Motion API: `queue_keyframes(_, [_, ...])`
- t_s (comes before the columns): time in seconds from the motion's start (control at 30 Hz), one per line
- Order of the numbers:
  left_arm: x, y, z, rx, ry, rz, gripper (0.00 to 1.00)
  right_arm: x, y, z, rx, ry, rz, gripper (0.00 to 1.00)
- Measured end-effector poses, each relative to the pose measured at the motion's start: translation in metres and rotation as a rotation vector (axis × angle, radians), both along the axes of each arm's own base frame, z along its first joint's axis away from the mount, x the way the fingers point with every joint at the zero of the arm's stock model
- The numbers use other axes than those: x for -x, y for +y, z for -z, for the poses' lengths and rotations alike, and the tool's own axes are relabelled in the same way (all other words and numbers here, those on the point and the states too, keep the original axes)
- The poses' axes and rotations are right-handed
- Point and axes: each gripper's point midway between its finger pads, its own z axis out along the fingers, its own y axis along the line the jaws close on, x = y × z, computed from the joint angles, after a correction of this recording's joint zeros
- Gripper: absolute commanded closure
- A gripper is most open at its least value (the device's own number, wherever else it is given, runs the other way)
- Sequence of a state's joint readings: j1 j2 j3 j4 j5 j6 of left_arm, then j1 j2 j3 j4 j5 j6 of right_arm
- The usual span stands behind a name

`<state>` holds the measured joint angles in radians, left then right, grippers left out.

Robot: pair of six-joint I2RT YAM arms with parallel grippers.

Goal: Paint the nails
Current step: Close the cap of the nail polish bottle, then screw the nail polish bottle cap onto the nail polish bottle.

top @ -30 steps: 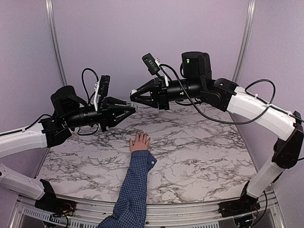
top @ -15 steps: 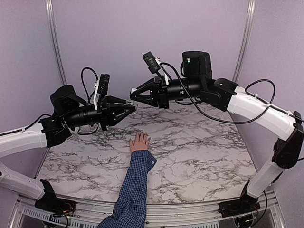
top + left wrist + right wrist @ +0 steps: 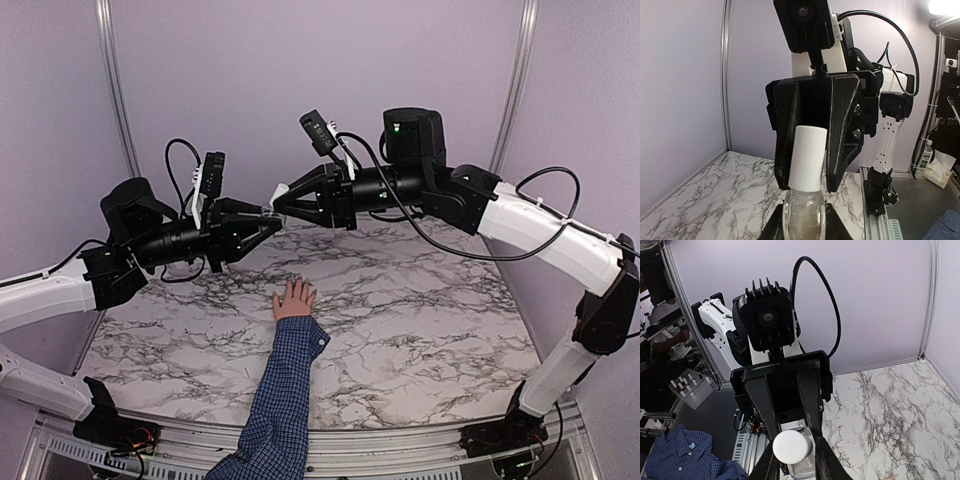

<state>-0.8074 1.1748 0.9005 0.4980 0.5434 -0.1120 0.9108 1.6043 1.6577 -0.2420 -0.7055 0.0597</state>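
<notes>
The nails (image 3: 297, 285) are on a small hand (image 3: 294, 303) that lies flat, fingers spread, on the marble table (image 3: 430, 300) near its middle. They point away from the arm bases, and are too small in the top view to tell whether they bear any polish. A blue checked sleeve (image 3: 285, 385) runs from the hand to the near edge.

Above and beyond the hand, well clear of it, the two grippers meet tip to tip in the air. The left gripper (image 3: 266, 219) is clamped on a small clear bottle (image 3: 804, 220), whose white cap (image 3: 807, 157) points at the right gripper (image 3: 280, 193). That one's jaws stand apart on either side of the cap; whether its pads touch the cap cannot be told.
</notes>
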Motion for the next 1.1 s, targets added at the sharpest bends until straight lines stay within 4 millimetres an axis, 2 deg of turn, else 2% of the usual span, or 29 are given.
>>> queue_keyframes(0.1, [0.001,0.001,-0.004,0.011,-0.01,-0.003,1.0,0.001,0.0,0.0,-0.001,0.001,-0.007,0.73])
queue_keyframes(0.17, [0.001,0.001,-0.005,0.013,-0.012,-0.003,1.0,0.002,0.0,0.0,-0.002,0.001,-0.01,0.65])
queue_keyframes(0.27, [0.001,0.001,-0.005,0.013,-0.011,-0.002,1.0,0.002,0.0,0.0,-0.002,0.002,-0.013,0.61])
queue_keyframes(0.37, [0.001,0.001,-0.005,0.014,-0.011,-0.002,1.0,0.003,0.0,0.0,-0.002,0.002,-0.015,0.5])
queue_keyframes(0.5, [0.002,0.001,-0.005,0.015,-0.006,0.006,1.0,0.004,-0.001,0.0,-0.001,-0.005,-0.02,0.43])
queue_keyframes(0.63, [0.007,0.0,-0.006,0.016,0.001,0.036,1.0,0.008,-0.005,-0.005,-0.008,-0.03,-0.033,0.41])
queue_keyframes(0.8, [0.015,-0.003,-0.011,0.025,0.012,0.092,1.0,0.015,-0.017,-0.024,-0.043,-0.086,-0.04,0.4])
queue_keyframes(1.1, [0.021,-0.008,-0.013,0.025,0.036,0.157,1.0,0.027,-0.022,-0.038,-0.083,-0.11,-0.1,0.46])
